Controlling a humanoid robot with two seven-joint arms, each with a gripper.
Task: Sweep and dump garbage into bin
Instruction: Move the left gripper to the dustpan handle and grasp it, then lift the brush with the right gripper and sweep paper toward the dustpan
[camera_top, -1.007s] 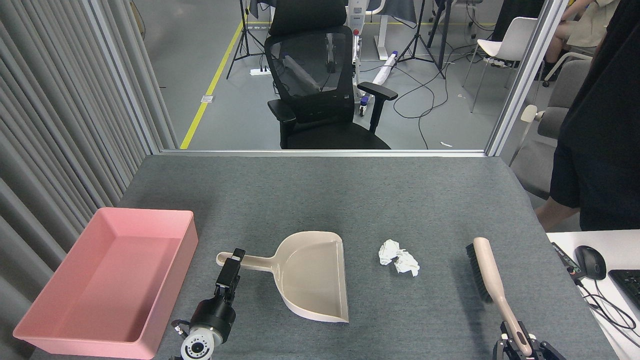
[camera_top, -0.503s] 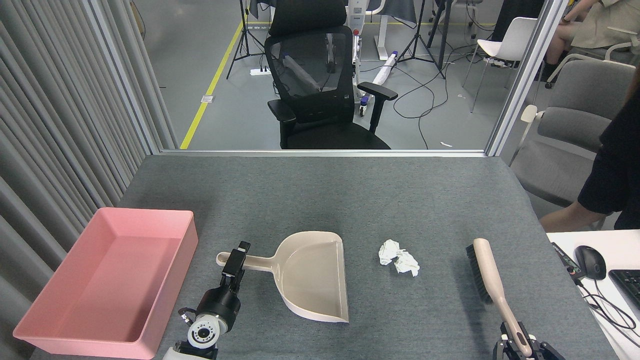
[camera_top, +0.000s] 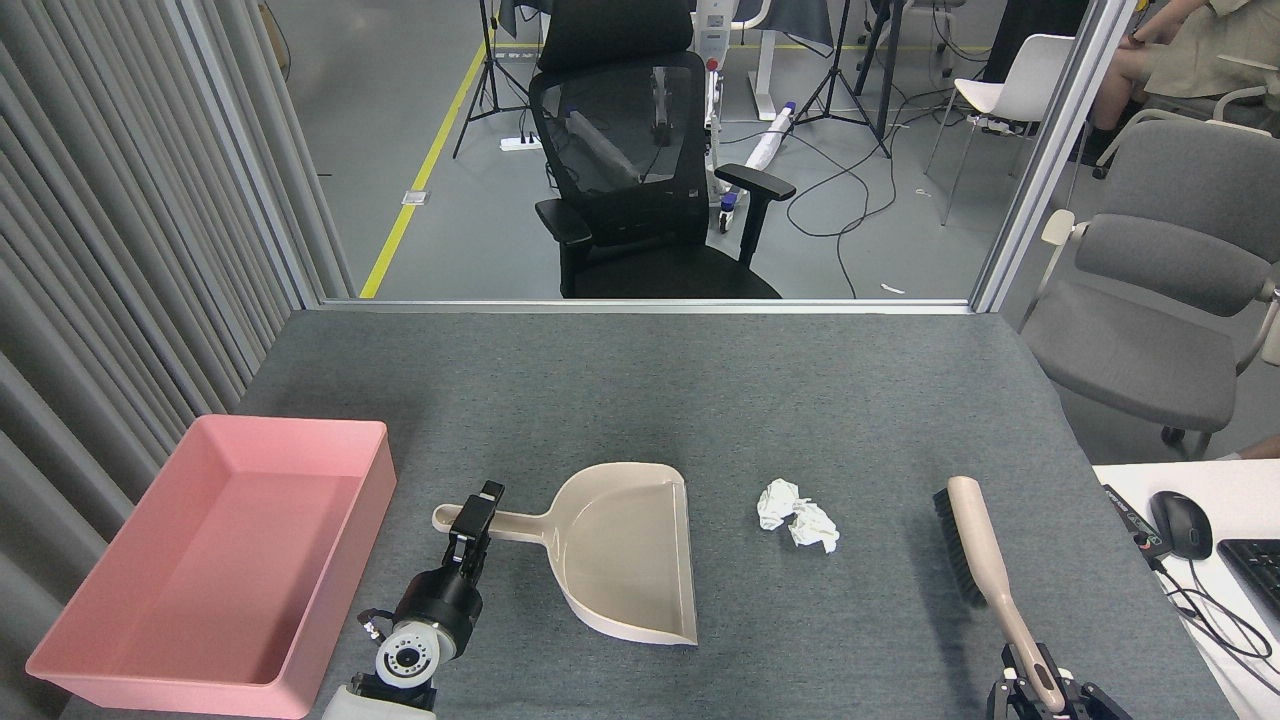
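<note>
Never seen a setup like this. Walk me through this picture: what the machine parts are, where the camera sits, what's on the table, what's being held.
The camera sits in a humanoid robot's head, looking down at a grey table. The left gripper is at the handle of the beige dustpan; whether it is clamped is unclear. The right gripper is shut on the brush. Crumpled tissue, the garbage, lies between dustpan and brush. The pink bin stands at the left, with nothing in it.

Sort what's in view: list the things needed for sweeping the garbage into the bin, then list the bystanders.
Job:
garbage
dustpan
brush
bin
left pincer
right pincer

Lying about:
black office chair
grey chair
mouse
keyboard
</note>
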